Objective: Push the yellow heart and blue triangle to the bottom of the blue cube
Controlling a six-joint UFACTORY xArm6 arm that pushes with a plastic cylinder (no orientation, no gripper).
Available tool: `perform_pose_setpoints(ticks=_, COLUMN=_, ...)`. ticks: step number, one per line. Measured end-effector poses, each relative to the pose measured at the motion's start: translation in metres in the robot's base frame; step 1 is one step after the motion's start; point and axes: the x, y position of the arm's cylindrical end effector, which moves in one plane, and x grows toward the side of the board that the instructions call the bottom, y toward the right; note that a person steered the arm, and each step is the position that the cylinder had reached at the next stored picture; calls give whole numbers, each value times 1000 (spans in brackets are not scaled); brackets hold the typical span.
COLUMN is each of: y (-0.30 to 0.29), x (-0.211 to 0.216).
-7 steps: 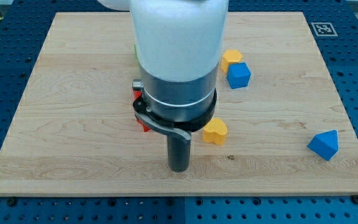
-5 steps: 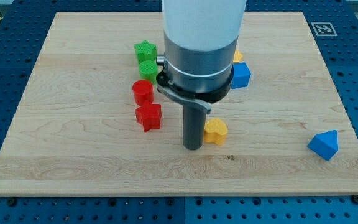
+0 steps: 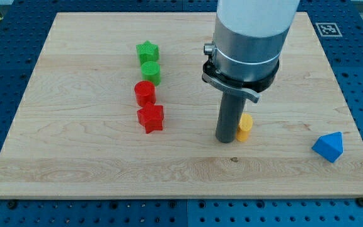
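Note:
My tip [image 3: 226, 140] rests on the board at the left side of the yellow heart [image 3: 245, 126], touching it or nearly so. The arm's body hides part of the heart, and it hides the blue cube at the view's upper right of the tip. The blue triangle [image 3: 328, 147] lies far off at the view's right, near the board's right edge.
A green star [image 3: 147, 52] and a green cylinder [image 3: 150, 72] stand at the view's upper left of the tip. Below them are a red cylinder [image 3: 145, 93] and a red star [image 3: 150, 118]. A marker tag [image 3: 328, 29] sits beyond the board's top right corner.
My tip has slid to the view's right and slightly up, reaching the yellow heart and pushing it right. The arm now covers the blue cube and the other yellow block; the green and red blocks show.

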Motion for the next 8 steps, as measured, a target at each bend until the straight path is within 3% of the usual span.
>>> perform_pose_setpoints(ticks=4, y=29, x=13)
perform_pose_setpoints(ticks=8, y=13, x=-11)
